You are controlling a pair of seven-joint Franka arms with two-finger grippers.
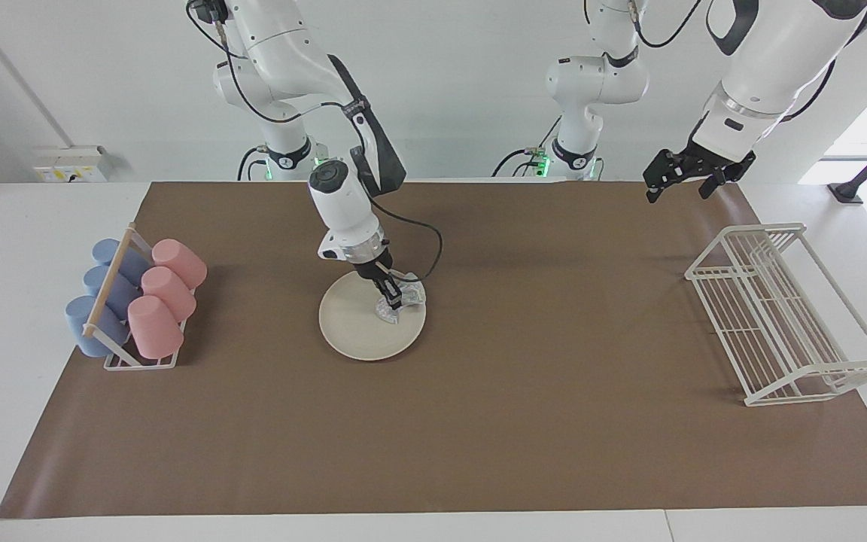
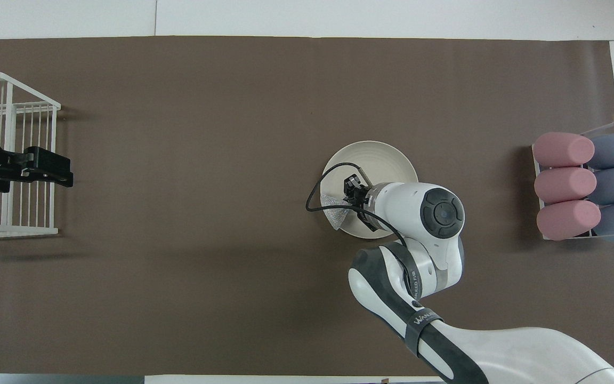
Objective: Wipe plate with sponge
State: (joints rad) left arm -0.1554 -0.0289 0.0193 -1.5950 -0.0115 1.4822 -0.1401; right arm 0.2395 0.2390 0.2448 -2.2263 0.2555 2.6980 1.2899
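The round cream-white plate [image 1: 354, 325] [image 2: 384, 159] lies on the brown mat, toward the right arm's end of the table. My right gripper [image 1: 392, 299] [image 2: 349, 198] is shut on the sponge [image 1: 402, 298] [image 2: 334, 211], a small crinkly silvery wad. It presses the sponge down at the plate's rim, on the part nearer to the robots and toward the left arm's end; one corner of the wad hangs over the rim. My left gripper [image 1: 679, 193] [image 2: 57, 176] waits open and empty in the air, above the white wire rack's end of the table.
A cup rack [image 1: 132, 305] [image 2: 587, 186] with pink and blue cups lying in it stands at the right arm's end. A white wire rack [image 1: 780, 316] [image 2: 14, 160] stands at the left arm's end. The brown mat [image 1: 554, 421] covers the table.
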